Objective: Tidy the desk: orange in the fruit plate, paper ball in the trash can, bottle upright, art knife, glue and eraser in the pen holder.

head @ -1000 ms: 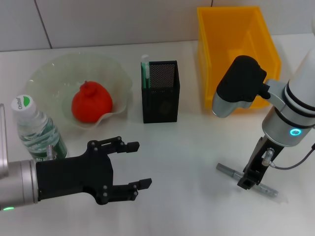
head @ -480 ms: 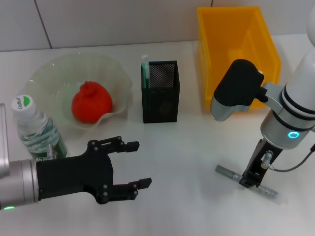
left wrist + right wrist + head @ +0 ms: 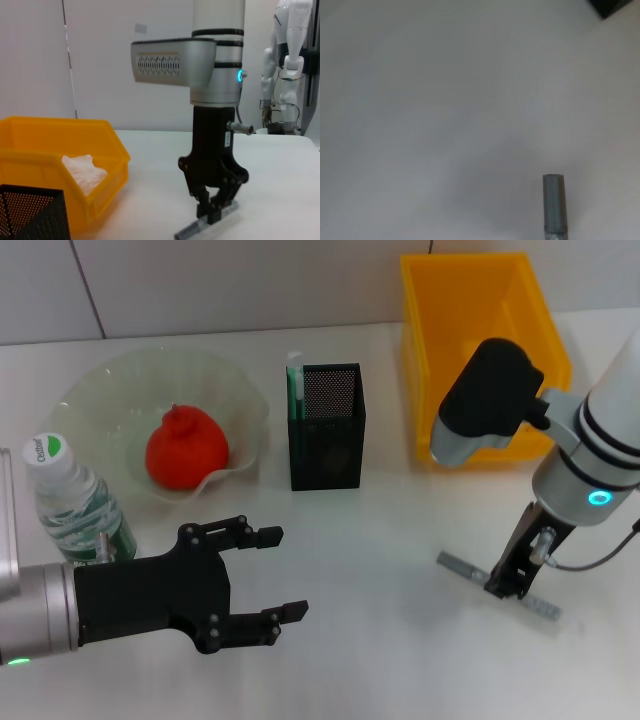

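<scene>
Far right: large yellow plastic bin (image 3: 480, 350) serving as trash can, crumpled white paper ball (image 3: 82, 170) already inside per the left wrist view. Far left: wavy translucent glass fruit plate (image 3: 95, 395) holding the red-orange fruit (image 3: 186, 448); just near-left of it, clear plastic water bottle with green label (image 3: 72, 508) standing upright. Near left: black left gripper (image 3: 262, 575) hovering idle, fingers spread wide, holding nothing. Centre far: black mesh pen holder (image 3: 326, 426) with a green-and-white stick (image 3: 294, 390) at its left wall. Near right: right gripper (image 3: 508, 582) pinching the slim grey art knife (image 3: 460, 567) at mid-length. Compared with a second ago, knife raised off the white desk (image 3: 380, 660) and tilted, shadow now apart from it in the right wrist view; arm housing also higher. Meaning, as a judgement: grasp secured, lift begun, carry leftward and farther to the pen holder next. Orange, paper ball and bottle apparently done. Nothing in the straight path; narrow holder mouth and the stick already there call for near-vertical entry. Eraser not visible.
</scene>
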Controlling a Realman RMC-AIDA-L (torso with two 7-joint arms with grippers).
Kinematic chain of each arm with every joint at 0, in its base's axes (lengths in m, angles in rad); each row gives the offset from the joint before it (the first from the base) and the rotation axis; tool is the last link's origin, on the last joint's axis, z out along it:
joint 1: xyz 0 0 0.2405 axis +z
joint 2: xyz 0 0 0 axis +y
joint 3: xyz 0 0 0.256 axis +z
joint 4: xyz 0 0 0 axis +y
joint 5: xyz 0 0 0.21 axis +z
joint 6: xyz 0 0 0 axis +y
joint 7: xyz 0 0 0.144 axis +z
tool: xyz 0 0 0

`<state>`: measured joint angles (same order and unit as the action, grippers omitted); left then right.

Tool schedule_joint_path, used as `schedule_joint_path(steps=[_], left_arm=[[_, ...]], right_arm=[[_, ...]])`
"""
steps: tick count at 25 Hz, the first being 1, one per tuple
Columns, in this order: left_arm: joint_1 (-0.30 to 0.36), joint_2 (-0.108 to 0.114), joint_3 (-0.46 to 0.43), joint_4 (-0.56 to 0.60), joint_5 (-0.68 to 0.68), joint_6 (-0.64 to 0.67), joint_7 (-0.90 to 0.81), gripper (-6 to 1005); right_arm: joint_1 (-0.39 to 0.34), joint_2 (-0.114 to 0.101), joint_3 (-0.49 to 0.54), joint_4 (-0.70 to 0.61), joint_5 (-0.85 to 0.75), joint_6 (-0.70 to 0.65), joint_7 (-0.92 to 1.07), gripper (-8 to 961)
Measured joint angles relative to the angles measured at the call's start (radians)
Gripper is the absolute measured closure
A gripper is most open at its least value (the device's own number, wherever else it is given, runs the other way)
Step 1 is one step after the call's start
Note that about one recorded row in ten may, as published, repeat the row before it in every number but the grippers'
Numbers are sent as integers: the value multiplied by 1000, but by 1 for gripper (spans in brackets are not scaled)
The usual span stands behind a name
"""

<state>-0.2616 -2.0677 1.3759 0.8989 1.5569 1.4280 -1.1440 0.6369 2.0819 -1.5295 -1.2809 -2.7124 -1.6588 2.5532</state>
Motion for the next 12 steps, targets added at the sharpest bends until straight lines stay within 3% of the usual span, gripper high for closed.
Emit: schedule_joint_path(steps=[12], left_arm=[[-1, -1, 2, 0, 0, 0, -1, 223]], right_arm=[[-91, 2, 96, -270, -33, -27, 5, 833]])
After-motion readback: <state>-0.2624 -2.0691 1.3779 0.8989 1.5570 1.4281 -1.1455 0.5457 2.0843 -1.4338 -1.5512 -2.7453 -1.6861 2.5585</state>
